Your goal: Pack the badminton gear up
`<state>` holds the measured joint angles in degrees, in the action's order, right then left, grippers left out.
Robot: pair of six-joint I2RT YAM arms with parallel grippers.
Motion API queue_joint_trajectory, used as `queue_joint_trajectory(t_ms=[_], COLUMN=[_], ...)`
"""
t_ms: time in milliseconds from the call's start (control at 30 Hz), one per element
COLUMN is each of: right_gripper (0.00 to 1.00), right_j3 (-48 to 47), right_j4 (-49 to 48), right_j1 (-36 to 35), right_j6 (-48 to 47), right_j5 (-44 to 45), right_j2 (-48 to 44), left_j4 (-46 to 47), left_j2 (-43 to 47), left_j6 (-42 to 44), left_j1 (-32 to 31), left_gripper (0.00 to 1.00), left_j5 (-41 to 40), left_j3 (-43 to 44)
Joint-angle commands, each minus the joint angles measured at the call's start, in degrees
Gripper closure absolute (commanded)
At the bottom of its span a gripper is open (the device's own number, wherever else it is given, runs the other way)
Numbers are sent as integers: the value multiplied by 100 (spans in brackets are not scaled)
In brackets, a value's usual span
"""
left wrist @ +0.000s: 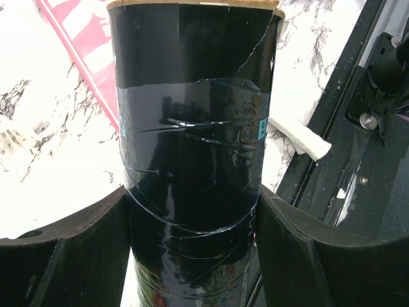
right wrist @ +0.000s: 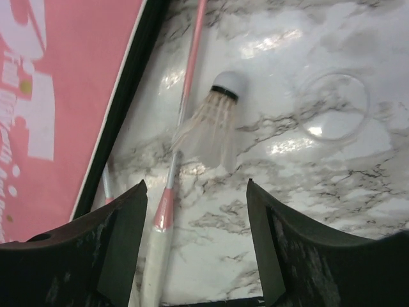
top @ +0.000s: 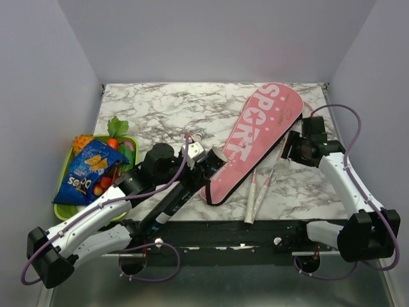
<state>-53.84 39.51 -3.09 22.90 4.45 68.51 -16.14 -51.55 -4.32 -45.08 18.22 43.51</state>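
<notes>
Now, your left gripper (left wrist: pixel 193 198) is clamped across the tube (left wrist: pixel 192 115). Both fingers (left wrist: pixel 83 249) press against its black, tape-wrapped sides, and its brown-rimmed end points away from the wrist. From above, the tube slants over the near edge of the table (top: pixel 166 109), with its far end close to the left edge of the bag (top: pixel 255 141). The tube hangs clear of the table.

Your right gripper (right wrist: pixel 195 192) has its fingers (right wrist: pixel 115 243) spread wide with nothing between them. It hangs over the marble by the bag's right edge. Just past the fingertips a shuttlecock (right wrist: pixel 214 121) lies on its side, white cork away from the wrist, just beside a pink racket shaft. A clear disc (right wrist: pixel 335 105) lies to its right.

The pink bag lies diagonally across the table, lettering up. The rackets (top: pixel 250 201) lie side by side along its right edge, white handles toward you.

At the left edge sits the tray (top: pixel 64 210), with the packet (top: pixel 89 169) lying on it.
</notes>
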Motion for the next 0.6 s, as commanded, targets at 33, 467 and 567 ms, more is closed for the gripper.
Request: queue_joint_trajectory(t_ms=[33, 467, 567], right_gripper=[28, 28, 28], right_j3=[-46, -697, -741], right_j4=[821, 1288, 1209], right_j1=[-709, -1062, -1053], right_j6=[-646, -752, -725], right_j5=[423, 1823, 1911], right_j2=[267, 1270, 1489], left_j4=[-267, -100, -144], left_j2=[31, 66, 153], left_j6=[-52, -87, -78], left_j1=[-10, -9, -1], left_gripper=[100, 100, 100], left_j5=[68, 217, 217], left_j3=[158, 0, -44])
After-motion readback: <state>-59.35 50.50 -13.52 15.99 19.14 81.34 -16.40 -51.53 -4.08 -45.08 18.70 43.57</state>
